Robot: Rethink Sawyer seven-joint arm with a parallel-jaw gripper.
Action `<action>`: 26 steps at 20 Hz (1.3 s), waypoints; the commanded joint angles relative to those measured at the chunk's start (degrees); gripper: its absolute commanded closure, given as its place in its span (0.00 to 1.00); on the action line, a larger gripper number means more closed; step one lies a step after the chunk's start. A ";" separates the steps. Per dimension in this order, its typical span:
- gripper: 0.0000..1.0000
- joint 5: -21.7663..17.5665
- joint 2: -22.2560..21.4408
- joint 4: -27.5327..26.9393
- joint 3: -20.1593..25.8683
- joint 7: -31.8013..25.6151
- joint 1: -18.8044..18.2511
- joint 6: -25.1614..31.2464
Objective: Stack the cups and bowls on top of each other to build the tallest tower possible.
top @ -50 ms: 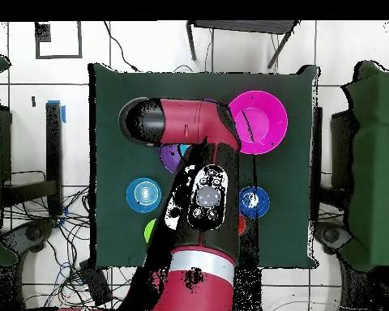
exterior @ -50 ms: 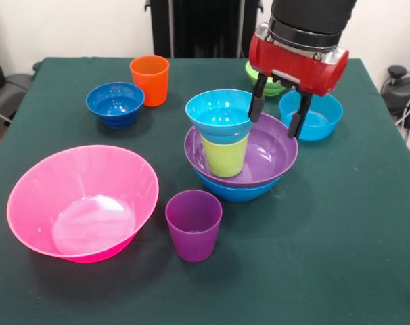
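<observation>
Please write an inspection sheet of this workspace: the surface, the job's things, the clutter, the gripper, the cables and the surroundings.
Surface: dark green table cloth, flat.
Job's things: tower at centre: blue bowl, purple bowl in it, upright lime green cup, turquoise bowl on top. Loose: pink bowl, purple cup, dark blue bowl, orange cup, second turquoise bowl, green bowl mostly hidden behind the gripper.
Clutter: nothing seen.
Gripper: gripper open, empty, beside the tower's top bowl, above the purple bowl's rim.
Cables: cables on the floor beside the table.
Surroundings: tiled floor; furniture at the edges.
</observation>
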 commanded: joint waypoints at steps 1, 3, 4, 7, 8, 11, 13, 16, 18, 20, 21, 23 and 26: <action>0.00 -2.88 4.40 -8.94 8.78 -11.28 -2.65 8.18; 0.00 -3.35 6.07 -11.86 9.03 -11.46 -2.97 9.06; 0.00 -3.50 6.76 -13.12 9.14 -11.59 -3.14 9.53; 0.00 -3.79 8.19 -15.67 9.40 -11.68 -3.47 10.48; 0.00 -3.81 8.81 -16.88 9.46 -11.78 -3.54 11.08; 0.00 -3.87 10.64 -20.51 9.65 -12.08 -3.74 12.90; 0.00 -3.88 11.76 -22.29 9.65 -12.09 -3.71 13.71; 0.00 -4.20 13.48 -23.93 9.51 -12.49 -3.62 14.05; 0.00 -4.70 14.91 -24.13 9.44 -13.28 -3.70 13.13; 0.00 -4.95 15.82 -23.49 9.09 -12.87 -3.73 11.55; 0.00 -5.20 16.16 -23.26 8.74 -12.64 -3.68 10.97; 0.00 -5.81 16.58 -22.78 8.12 -12.85 -3.61 10.27; 0.00 -6.92 17.47 -22.50 7.53 -13.91 -3.61 10.19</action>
